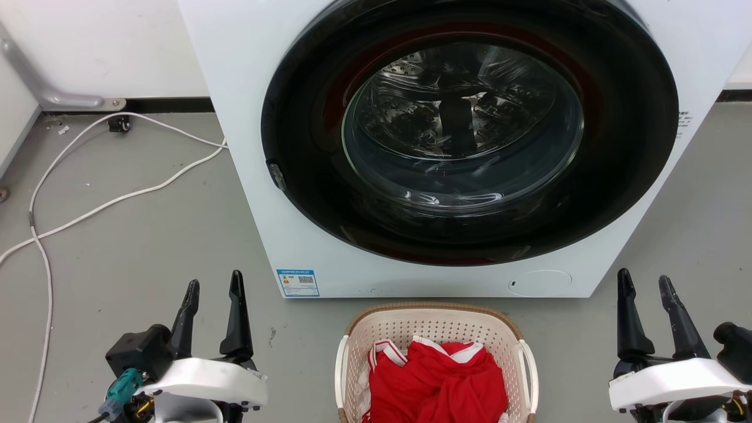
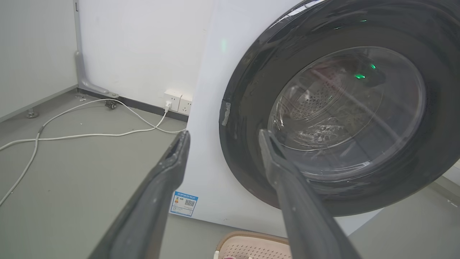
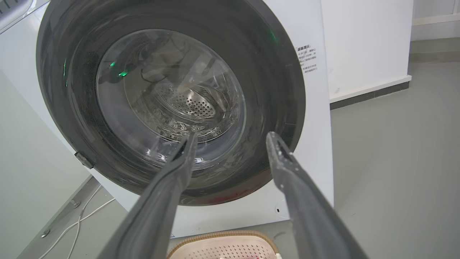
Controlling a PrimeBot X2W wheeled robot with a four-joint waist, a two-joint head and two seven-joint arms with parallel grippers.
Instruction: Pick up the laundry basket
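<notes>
The basket (image 1: 437, 325) sits on the floor (image 1: 147, 264) just in front of the washer (image 1: 247, 117), centred below its round door (image 1: 464, 135), which is closed. That is probably so laundry can pass straight between drum and basket. Red clothes (image 1: 437, 382) lie heaped inside it. Its near end is cut off by the bottom edge of the head view. A white handle runs down each long side, the left handle (image 1: 340, 370) and the right handle (image 1: 530, 367).

The left gripper (image 1: 214, 279) hovers in front of the washer's left corner, and the right gripper (image 1: 643, 275) hovers off its right corner. Both point their fingers at the washer. Both have their fingers spread with a clear gap between the tips, and neither holds anything. This looks like a ready pose for a two-armed lift, with one gripper for each handle.

The basket lies between the grippers and well apart from both. Each wrist view looks at the washer door, with only the basket's far rim at the bottom edge, so the basket appears to be below the fingers' line. I judge that the lift has not begun. Each arm would need to swing in toward the washer's middle and drop to its handle. A white cable (image 1: 117, 200) trails over the floor left of the washer, clear of the basket.
</notes>
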